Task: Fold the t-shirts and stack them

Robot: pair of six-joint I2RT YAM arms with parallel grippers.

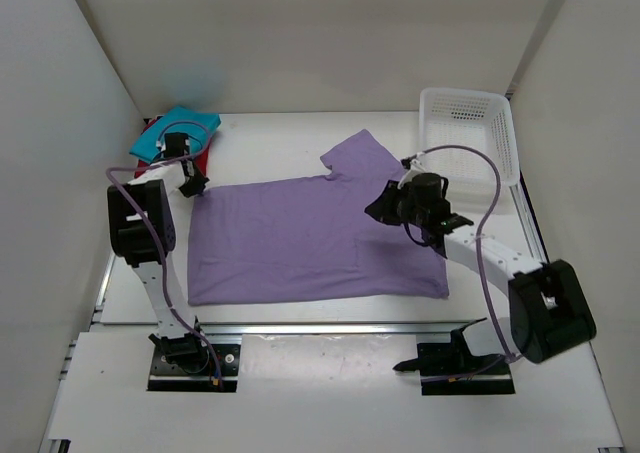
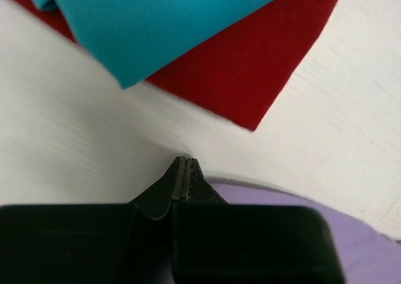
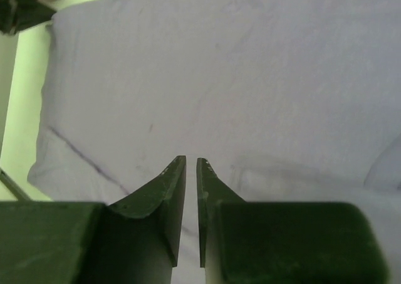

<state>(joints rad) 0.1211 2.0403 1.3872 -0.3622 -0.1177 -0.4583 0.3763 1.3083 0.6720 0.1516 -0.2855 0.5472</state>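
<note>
The pale lavender t-shirt (image 1: 310, 238) lies spread flat in the middle of the table, one sleeve pointing to the far side. The teal-blue t-shirt (image 1: 176, 133) lies folded on the deep red t-shirt (image 1: 204, 159) at the far left; both fill the top of the left wrist view, teal (image 2: 163, 21) over red (image 2: 250, 71). My left gripper (image 1: 193, 185) is shut on the lavender shirt's far-left corner (image 2: 357, 234). My right gripper (image 1: 378, 205) hovers over the lavender shirt (image 3: 207, 77), its jaws (image 3: 191, 162) a thin slit apart with nothing between them.
A white plastic mesh basket (image 1: 470, 133) stands at the far right. White walls close in the table on the left, back and right. A metal rail (image 1: 320, 325) runs along the near edge in front of the arm bases.
</note>
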